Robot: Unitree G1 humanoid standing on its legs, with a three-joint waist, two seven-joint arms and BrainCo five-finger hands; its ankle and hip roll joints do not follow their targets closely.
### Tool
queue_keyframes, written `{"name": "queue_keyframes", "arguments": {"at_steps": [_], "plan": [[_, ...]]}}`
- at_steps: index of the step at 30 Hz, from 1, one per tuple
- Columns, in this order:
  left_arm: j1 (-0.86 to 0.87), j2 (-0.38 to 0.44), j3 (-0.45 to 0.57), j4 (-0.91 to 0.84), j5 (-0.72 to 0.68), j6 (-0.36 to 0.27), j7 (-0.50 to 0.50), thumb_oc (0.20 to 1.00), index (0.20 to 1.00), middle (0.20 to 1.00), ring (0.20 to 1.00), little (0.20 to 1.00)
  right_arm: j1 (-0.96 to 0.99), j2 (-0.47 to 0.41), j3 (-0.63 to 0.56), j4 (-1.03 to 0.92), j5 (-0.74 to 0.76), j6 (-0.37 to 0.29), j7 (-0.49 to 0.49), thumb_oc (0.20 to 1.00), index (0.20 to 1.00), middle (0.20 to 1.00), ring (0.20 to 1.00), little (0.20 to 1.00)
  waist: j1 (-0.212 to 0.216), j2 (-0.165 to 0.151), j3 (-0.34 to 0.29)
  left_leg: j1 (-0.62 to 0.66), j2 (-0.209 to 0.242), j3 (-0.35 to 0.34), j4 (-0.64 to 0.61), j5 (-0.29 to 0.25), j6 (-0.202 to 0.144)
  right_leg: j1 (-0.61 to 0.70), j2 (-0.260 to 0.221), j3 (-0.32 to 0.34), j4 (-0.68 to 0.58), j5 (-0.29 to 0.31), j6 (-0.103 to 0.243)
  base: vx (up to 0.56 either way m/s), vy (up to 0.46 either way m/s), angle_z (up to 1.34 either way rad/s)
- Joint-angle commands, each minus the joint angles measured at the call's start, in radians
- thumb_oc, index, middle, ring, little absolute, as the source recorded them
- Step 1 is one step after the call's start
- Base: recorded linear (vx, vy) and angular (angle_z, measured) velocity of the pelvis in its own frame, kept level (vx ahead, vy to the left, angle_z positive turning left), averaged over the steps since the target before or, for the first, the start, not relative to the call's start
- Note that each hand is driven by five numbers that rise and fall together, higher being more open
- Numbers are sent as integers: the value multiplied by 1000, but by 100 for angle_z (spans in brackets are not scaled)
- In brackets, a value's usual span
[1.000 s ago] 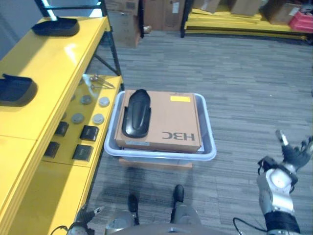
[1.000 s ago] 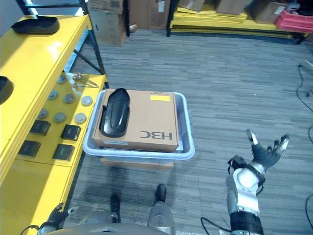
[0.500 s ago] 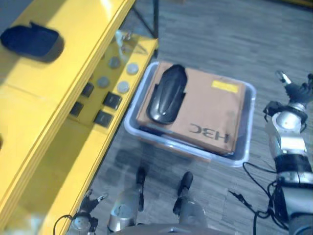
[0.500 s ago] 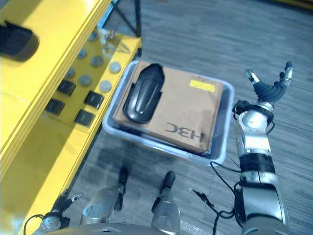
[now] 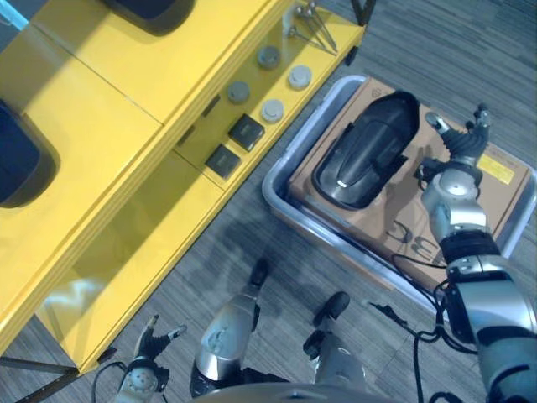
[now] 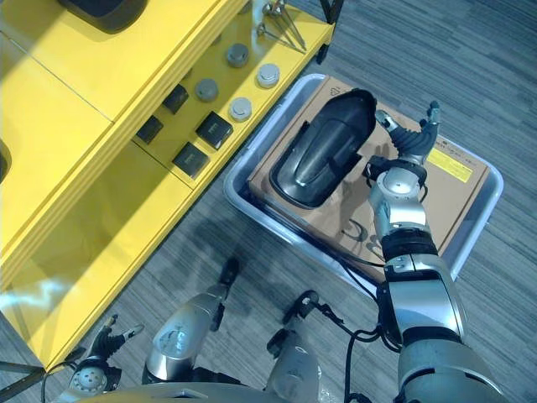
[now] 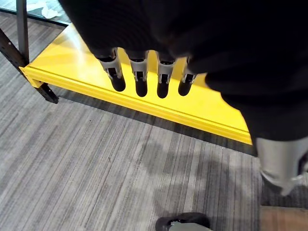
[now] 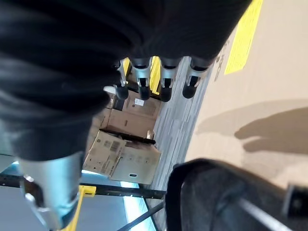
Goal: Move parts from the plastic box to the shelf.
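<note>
Nearest, left hand [image 5: 144, 382] hanging low by the yellow shelf [image 5: 126, 180], fingers relaxed and empty. Beyond, right hand [image 6: 409, 149] spread open over a cardboard box [image 6: 436, 197] inside the plastic box [image 6: 252, 159], just beside the black part [image 6: 323, 151] lying on top.

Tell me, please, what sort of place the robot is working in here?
Probably a warehouse or workshop storeroom. A long yellow shelf carries small round and square parts, a plastic box on top of a cardboard box holds a cardboard carton with a black moulded part, and stacked cartons stand further back.
</note>
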Motion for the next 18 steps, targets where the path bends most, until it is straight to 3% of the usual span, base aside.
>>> {"name": "queue_keyframes", "arguments": {"at_steps": [1,6,10,18], "plan": [[35,44,-32,33,22,-13,-1,1000,1000,1000,1000,1000,14,-51,76,-36,-45,37,26,1000,1000,1000,1000,1000,-16,4,-75,-70,35,0,-10,6,-19,15,-55,15,127,-142,62,22,46,7],[48,31,-33,32,16,-30,-4,1000,1000,1000,1000,1000,50,-11,130,28,-133,93,9,1000,1000,1000,1000,1000,-12,4,-75,-59,36,4,-10,3,-19,26,-59,16,128,-142,65,14,27,2],[48,30,-37,29,18,-35,-8,1000,1000,1000,1000,1000,74,8,157,79,-194,92,-43,1000,1000,1000,1000,1000,-9,5,-71,-56,36,6,-16,4,-19,28,-60,14,124,-137,67,-5,5,2],[59,30,-28,20,11,-31,-4,1000,1000,1000,1000,1000,114,12,168,35,-209,113,-53,1000,1000,1000,1000,1000,-17,0,-63,-63,36,13,-11,1,-17,15,-63,23,129,-134,70,-2,1,1]]}}
